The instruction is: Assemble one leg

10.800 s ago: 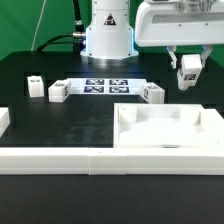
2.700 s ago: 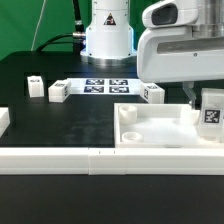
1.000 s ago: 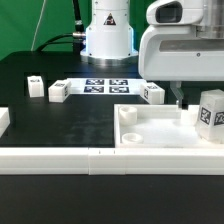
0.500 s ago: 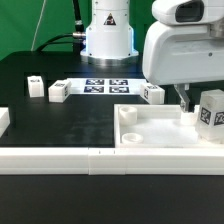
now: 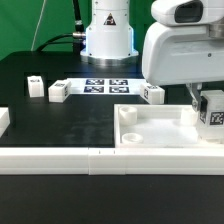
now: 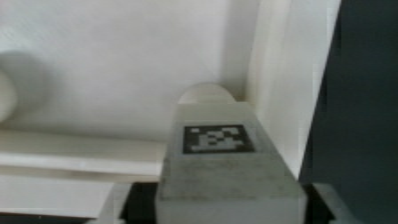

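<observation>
Wrist view shows the gripper [image 6: 222,206] clamped on the tagged leg [image 6: 217,140], which looks like light, rigid, smooth plastic, best pinched across its flat sides.

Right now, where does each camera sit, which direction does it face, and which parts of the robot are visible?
Exterior view: off the arm, low by the table, facing the robot base across the tray; base, arm and gripper show.
Wrist view: on the wrist, looking down the gripper at the leg it holds; no other robot part shows.
Shared: the leg and the tray.
</observation>
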Robot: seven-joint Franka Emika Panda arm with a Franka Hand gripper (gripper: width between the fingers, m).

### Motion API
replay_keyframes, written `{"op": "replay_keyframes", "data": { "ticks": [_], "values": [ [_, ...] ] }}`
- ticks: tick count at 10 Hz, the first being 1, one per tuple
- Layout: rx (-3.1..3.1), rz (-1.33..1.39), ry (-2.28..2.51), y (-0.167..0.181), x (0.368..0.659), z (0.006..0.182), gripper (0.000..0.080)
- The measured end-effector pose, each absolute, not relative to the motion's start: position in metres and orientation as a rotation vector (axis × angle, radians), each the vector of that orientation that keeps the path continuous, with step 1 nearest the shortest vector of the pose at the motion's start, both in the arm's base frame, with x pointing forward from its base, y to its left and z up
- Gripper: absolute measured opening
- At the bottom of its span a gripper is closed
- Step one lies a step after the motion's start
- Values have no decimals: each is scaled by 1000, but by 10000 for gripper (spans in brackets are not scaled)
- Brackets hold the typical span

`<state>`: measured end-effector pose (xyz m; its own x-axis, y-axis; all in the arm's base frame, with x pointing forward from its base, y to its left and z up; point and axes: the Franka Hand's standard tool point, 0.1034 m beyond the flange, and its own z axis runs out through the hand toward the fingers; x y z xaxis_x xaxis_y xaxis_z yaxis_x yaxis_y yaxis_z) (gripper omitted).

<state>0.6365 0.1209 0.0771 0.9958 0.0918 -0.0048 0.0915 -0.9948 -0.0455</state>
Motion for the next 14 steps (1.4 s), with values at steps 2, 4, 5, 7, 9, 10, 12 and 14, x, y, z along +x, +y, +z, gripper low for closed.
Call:
{"op": "replay_keyframes", "data": {
  "ticks": [2, 4, 5, 7, 9, 10, 12, 14],
  "values": [
    [-3069, 0, 72, 118, 637, 76, 291],
    [-2998, 17, 570, 117, 636, 76, 291],
    [-2936, 31, 807, 116, 637, 76, 291],
    [-2828, 50, 1126, 116, 636, 76, 291],
    [-2599, 70, 1590, 115, 636, 75, 291],
    [-2489, 74, 1776, 117, 635, 75, 291],
    [-2366, 89, 1928, 116, 636, 75, 292],
    [-2367, 92, 1922, 116, 636, 75, 292]
  ]
}}
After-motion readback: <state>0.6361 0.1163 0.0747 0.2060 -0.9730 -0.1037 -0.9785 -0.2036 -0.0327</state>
